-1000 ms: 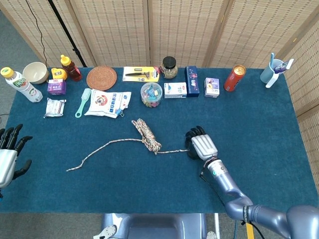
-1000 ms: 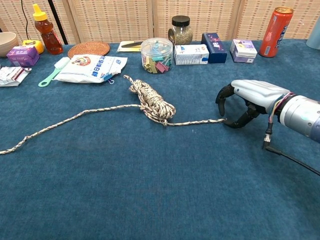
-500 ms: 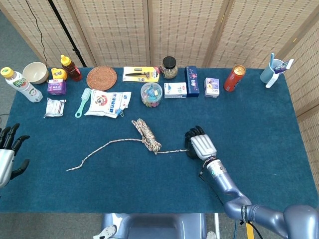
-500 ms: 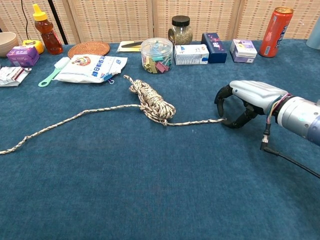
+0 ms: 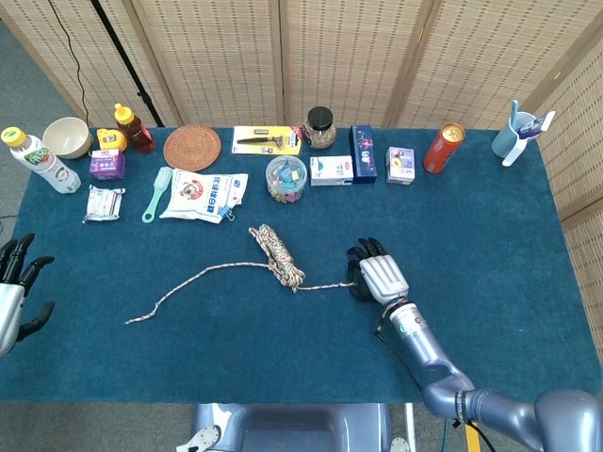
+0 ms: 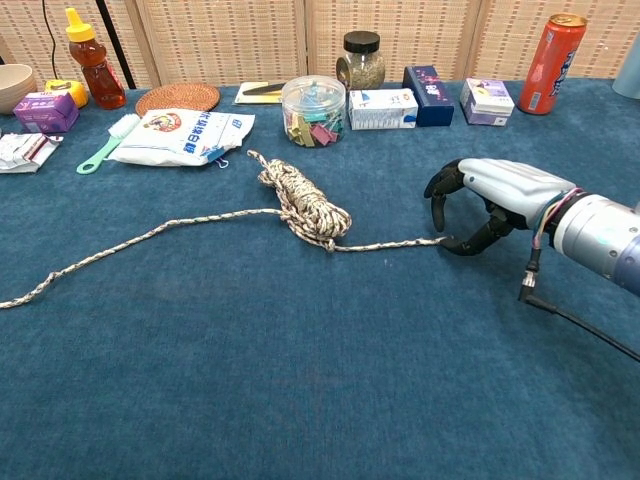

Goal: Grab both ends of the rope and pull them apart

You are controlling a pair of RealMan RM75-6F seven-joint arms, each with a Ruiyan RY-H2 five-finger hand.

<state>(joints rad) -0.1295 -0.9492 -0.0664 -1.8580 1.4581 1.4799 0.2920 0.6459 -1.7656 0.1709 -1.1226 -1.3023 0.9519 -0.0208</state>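
Your right hand (image 6: 478, 205) sits at the rope (image 6: 300, 212)'s right end, palm down, fingers curled in an arch over the tip; the thumb looks to touch the tip from below, but you cannot tell from either view whether the end is actually pinched yet. Take the rope's coiled bundle (image 5: 276, 254) as your landmark: the rope runs roughly left to right across the table (image 5: 490, 235), one strand trailing right of the bundle to your right hand, the other trailing well left and toward you to a loose end (image 5: 132, 320). That long axis is the line you will pull along. Your left hand (image 5: 14, 287) is at the table's left edge, fingers spread and holding nothing, well apart from the left end, so it has the longer reach. The chest view shows the gap under the right fingers and the rope tip beneath them, but not the left hand; the head view shows both hands but hides the right fingertips under the palm.
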